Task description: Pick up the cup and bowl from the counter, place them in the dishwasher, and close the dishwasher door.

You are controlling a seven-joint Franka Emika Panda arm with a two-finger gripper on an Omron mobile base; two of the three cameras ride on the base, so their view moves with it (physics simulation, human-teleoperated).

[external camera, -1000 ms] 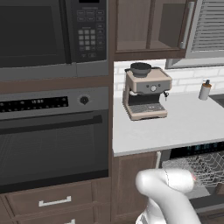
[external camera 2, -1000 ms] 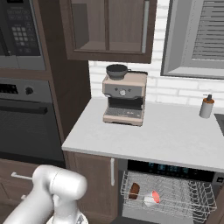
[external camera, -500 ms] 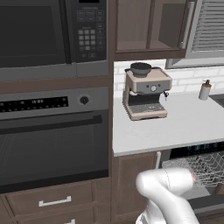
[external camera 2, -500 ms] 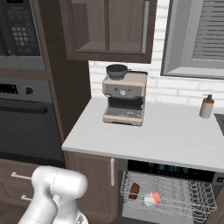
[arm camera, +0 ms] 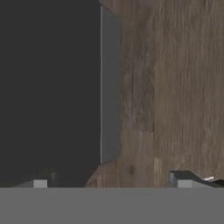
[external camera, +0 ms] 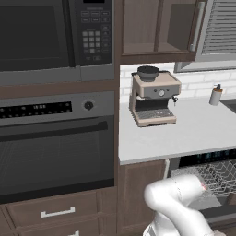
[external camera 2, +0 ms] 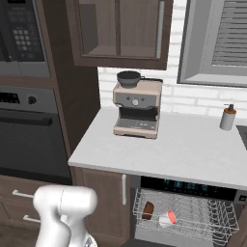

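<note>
Wood-grain floor and a flat dark grey panel lie under my gripper (arm camera: 111, 181), whose two fingertips sit wide apart with nothing between them. That panel is the dishwasher door (arm camera: 48, 87), lying open just ahead of the fingers, its paler edge running alongside the brown floor (arm camera: 175, 78). Above the hand I see the dishwasher (external camera 2: 188, 202) with its wire rack (external camera 2: 185, 217) pulled out; the reddish-brown bowl (external camera 2: 148, 210) rests on its side in the rack, and a small red and white cup (external camera 2: 167, 218) lies just beside it. Higher still is the pale counter (external camera 2: 183, 149), carrying a coffee machine (external camera 2: 136, 109) and, well apart from it, a soap dispenser (external camera 2: 227, 117). Off to the left stands the black oven (external camera: 55, 147).
</note>
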